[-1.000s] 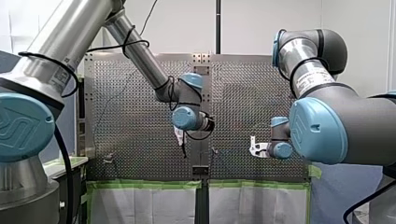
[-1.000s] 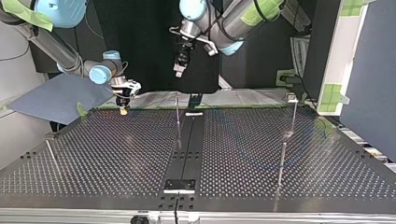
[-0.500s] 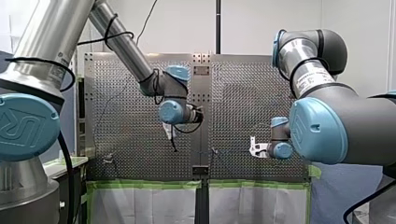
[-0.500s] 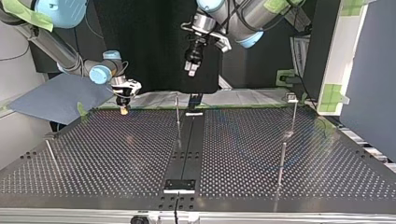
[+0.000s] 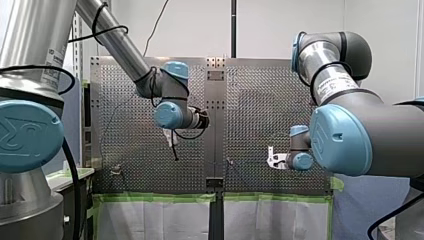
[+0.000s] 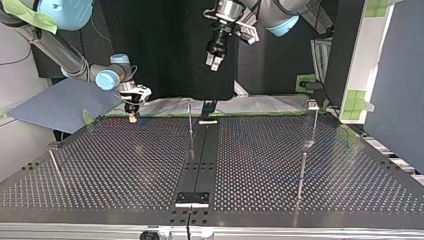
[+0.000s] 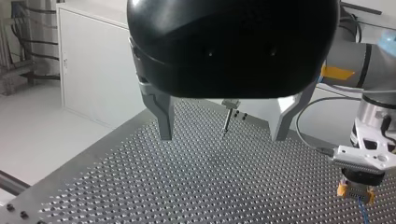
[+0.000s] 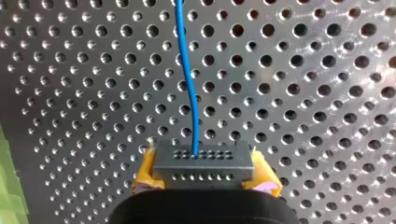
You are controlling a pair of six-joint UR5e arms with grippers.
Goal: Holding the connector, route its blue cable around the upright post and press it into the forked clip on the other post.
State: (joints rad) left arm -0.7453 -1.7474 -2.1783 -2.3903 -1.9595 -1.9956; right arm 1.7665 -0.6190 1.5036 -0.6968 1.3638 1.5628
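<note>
In the right wrist view a grey connector (image 8: pixel 203 163) with rows of small holes sits between yellow pads (image 8: pixel 144 176), and my right gripper (image 8: pixel 204 179) is shut on it. Its blue cable (image 8: pixel 187 79) runs ahead from it over the perforated plate. My right gripper (image 6: pixel 132 116) hangs low at the far left of the table in the top view. My left gripper (image 6: pixel 214 60) is high above the far edge, and its metal fingers (image 7: pixel 164 122) stand open with nothing between them. A thin post with a wider head (image 7: pixel 227 116) rises beyond them.
Thin upright posts stand on the perforated table (image 6: pixel 125 165): one near the middle (image 6: pixel 190 125), two at the top view's right (image 6: pixel 314 122) (image 6: pixel 301 175), one leaning at its left (image 6: pixel 54 164). A black strip (image 6: pixel 200 160) runs down the table's middle.
My left arm has lifted and swung toward the top view's right, the front view's left, its gripper staying open. My right arm has held still with the connector.
</note>
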